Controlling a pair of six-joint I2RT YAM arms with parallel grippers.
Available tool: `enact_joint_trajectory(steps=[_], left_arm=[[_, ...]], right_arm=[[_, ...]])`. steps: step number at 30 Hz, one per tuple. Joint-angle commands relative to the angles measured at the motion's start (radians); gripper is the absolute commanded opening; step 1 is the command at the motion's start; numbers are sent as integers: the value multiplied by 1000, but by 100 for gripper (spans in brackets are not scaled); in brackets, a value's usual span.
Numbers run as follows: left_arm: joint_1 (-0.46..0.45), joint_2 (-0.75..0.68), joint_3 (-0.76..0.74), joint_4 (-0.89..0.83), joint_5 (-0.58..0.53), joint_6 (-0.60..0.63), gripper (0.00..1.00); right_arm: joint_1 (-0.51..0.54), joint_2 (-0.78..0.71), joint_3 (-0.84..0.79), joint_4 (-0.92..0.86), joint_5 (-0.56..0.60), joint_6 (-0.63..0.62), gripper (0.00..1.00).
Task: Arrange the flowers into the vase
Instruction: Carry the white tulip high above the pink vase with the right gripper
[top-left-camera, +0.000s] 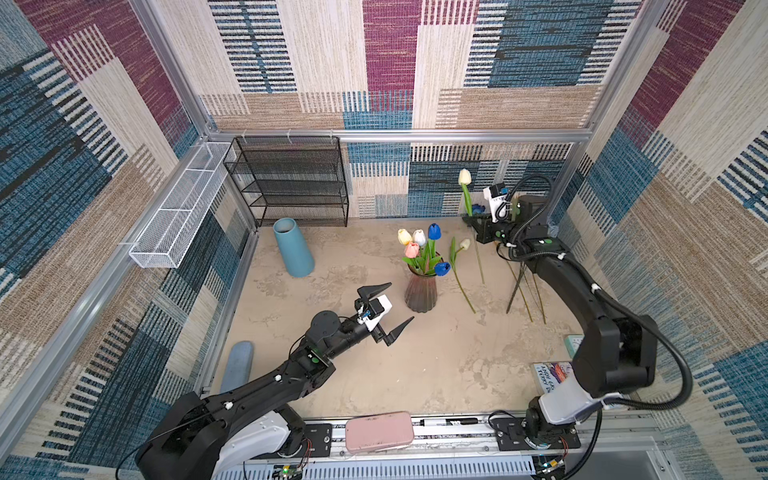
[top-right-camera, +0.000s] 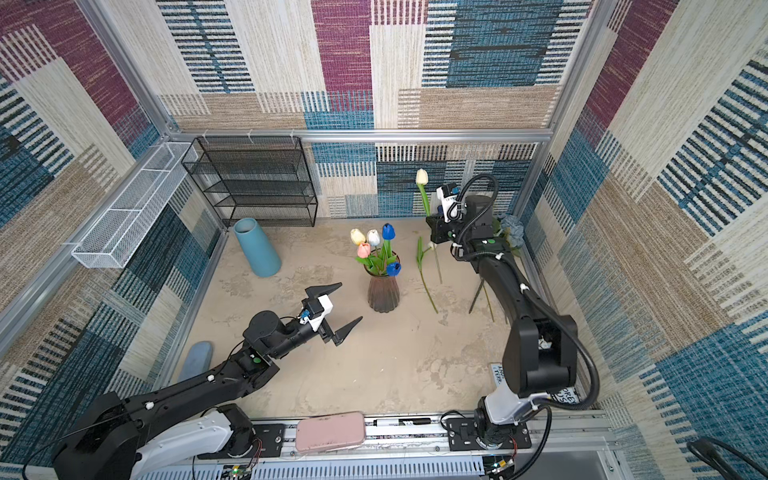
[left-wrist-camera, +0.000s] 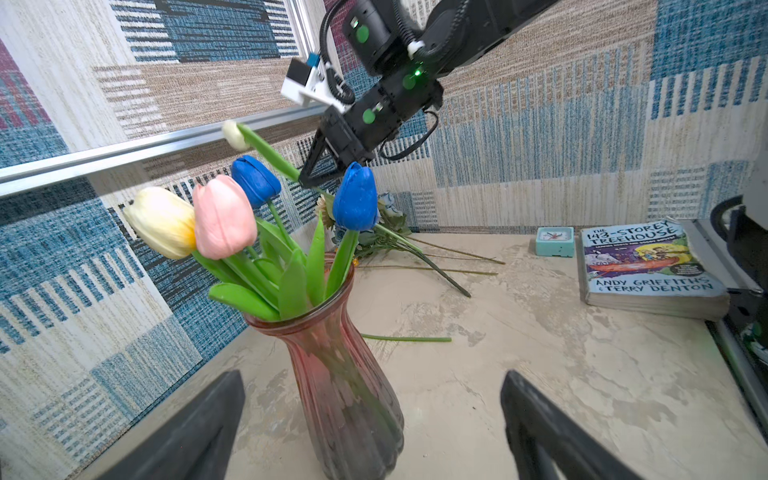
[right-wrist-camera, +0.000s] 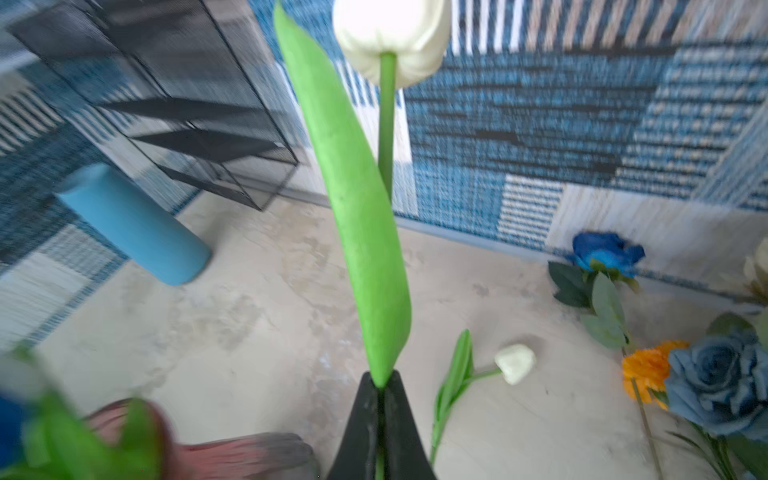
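Note:
A reddish ribbed glass vase (top-left-camera: 421, 293) (left-wrist-camera: 345, 374) stands mid-table holding cream, white, pink and blue tulips (top-left-camera: 419, 249) (top-right-camera: 374, 245). My left gripper (top-left-camera: 401, 302) (left-wrist-camera: 372, 390) is open just left of the vase, its fingers apart and pointing toward the vase body. At the back right my right gripper (top-left-camera: 468, 218) (right-wrist-camera: 380, 380) is shut on the stem of a white tulip (top-left-camera: 464, 176) (right-wrist-camera: 390, 37), held upright above the table. Another white tulip (top-left-camera: 464, 244) (right-wrist-camera: 515, 363) lies on the table. A blue rose (right-wrist-camera: 606, 251), orange pompom (right-wrist-camera: 648, 368) and dusty-blue rose bunch (right-wrist-camera: 723, 382) lie near the right wall.
A blue cylinder vase (top-left-camera: 293, 249) stands before a black mesh shelf (top-left-camera: 291, 183); a white wire basket (top-left-camera: 178, 208) hangs on the left wall. A book (left-wrist-camera: 648, 266) and teal clock (left-wrist-camera: 555, 241) lie front right. A pink case (top-left-camera: 379, 430) rests on the front rail.

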Motion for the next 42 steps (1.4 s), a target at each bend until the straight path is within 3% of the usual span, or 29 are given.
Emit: enact_joint_trajectory(steps=[1, 8, 12, 23, 42], left_arm=[[0, -5, -7, 63, -14, -24, 99], [0, 11, -13, 100, -6, -50, 99], [0, 21, -10, 103, -5, -50, 99], [0, 25, -8, 91, -2, -49, 99], [0, 57, -8, 87, -10, -35, 99]], right_arm=[[10, -100, -109, 407, -190, 204, 0], [52, -178, -287, 1001, -324, 427, 0], [118, -146, -280, 1120, -329, 447, 0], [164, -70, -298, 1254, -276, 399, 0], [169, 33, -368, 1279, -278, 322, 0]])
